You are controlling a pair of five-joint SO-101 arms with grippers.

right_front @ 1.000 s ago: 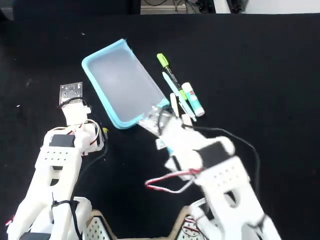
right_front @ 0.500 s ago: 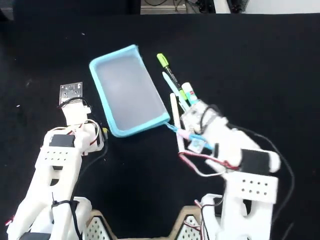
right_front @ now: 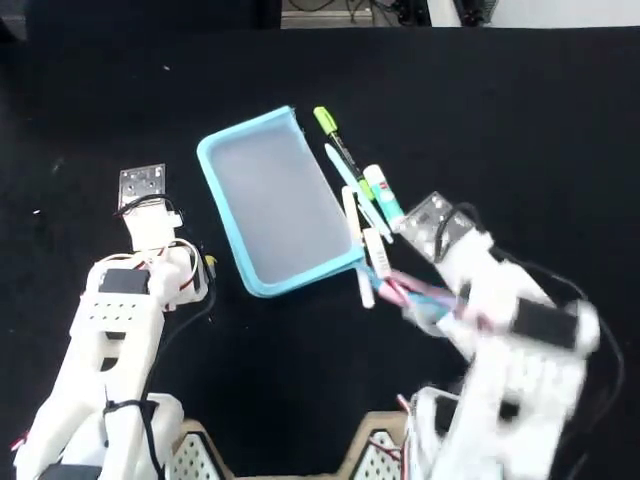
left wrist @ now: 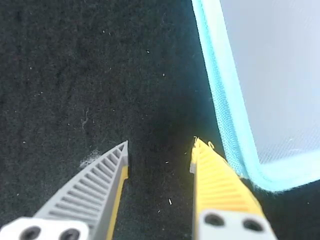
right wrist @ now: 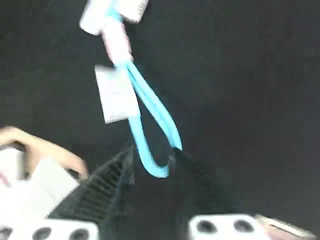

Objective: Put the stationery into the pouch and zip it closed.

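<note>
The pouch (right_front: 285, 200), translucent with a light-blue edge, lies flat in the middle of the black table. A green-capped marker (right_front: 334, 139), a teal pen (right_front: 352, 183), a glue stick (right_front: 385, 199) and two white pens (right_front: 367, 262) lie along its right side. My right gripper (right wrist: 152, 167) is opening around the pouch's blue loop strap (right wrist: 150, 115), which carries a white tag (right wrist: 117, 100). From above, that gripper (right_front: 442, 306) sits right of the pouch's near corner. My left gripper (left wrist: 160, 155) is open just above the cloth, its yellow finger (left wrist: 215, 175) close beside the pouch's edge (left wrist: 225, 115).
The black cloth (right_front: 520, 120) covers the whole table, with free room at the far right and far left. Both arm bases stand at the near edge. Red and white cables trail near the right arm.
My right gripper has pulled the strap to the right and toward the near edge. The pouch slid right and turned with it, nudging the pens. The left arm has stayed still.
</note>
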